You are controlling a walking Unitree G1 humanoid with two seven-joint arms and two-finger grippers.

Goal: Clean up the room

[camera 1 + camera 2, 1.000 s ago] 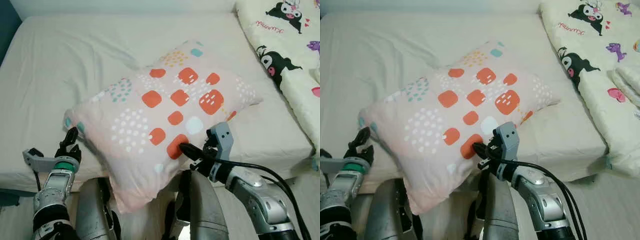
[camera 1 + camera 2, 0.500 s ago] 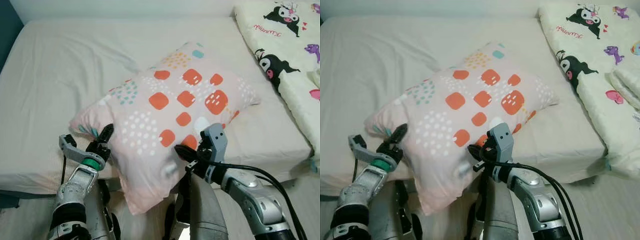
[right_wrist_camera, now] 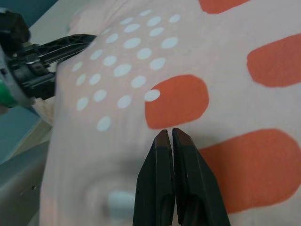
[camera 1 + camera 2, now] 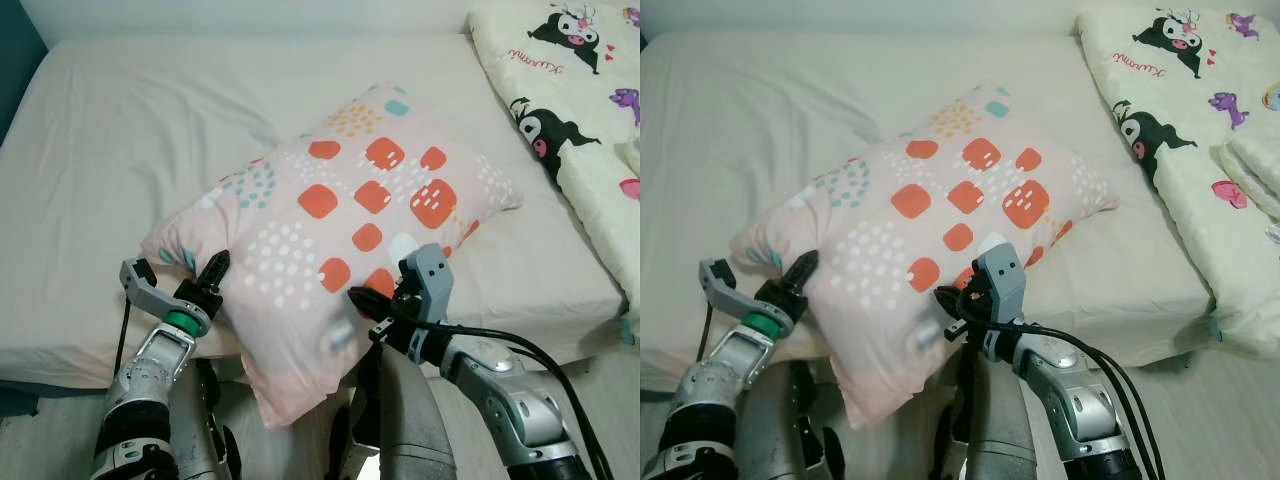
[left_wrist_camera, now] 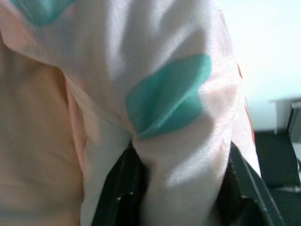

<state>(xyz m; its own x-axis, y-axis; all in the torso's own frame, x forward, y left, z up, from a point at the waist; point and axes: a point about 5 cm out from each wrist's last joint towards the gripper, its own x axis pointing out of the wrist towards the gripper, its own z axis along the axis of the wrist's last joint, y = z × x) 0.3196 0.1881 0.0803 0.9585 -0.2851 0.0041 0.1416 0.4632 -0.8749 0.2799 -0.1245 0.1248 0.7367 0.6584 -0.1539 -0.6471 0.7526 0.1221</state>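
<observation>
Pillow handling is the step I have in hand: the big pink one with orange squares and white dots lies tilted across the near part of the bed, its lower corner drooping over the bed edge toward the robot's legs. My left gripper is at the pillow's left corner, and in the left wrist view the fabric with a teal patch bunches between the two black fingers, so I judge it clamped on that corner. My right gripper has its fingertips pressed together with nothing between them, the tips resting against or just off the pillow's surface by an orange square; I cannot tell which. To do this well, I think the right gripper needs a real hold: part the fingers, go for the seam or a fold at the pillow's near edge rather than the taut flat face, and pinch enough cloth that it won't slide out. With both corners held I would lift evenly so the hanging corner clears the mattress edge, then carry it farther up the bed. The left hold looks like fabric only, so a sharp pull may let it slip; slow, level motion seems wise. A cartoon-print blanket lies on the right, well apart from the pillow.
</observation>
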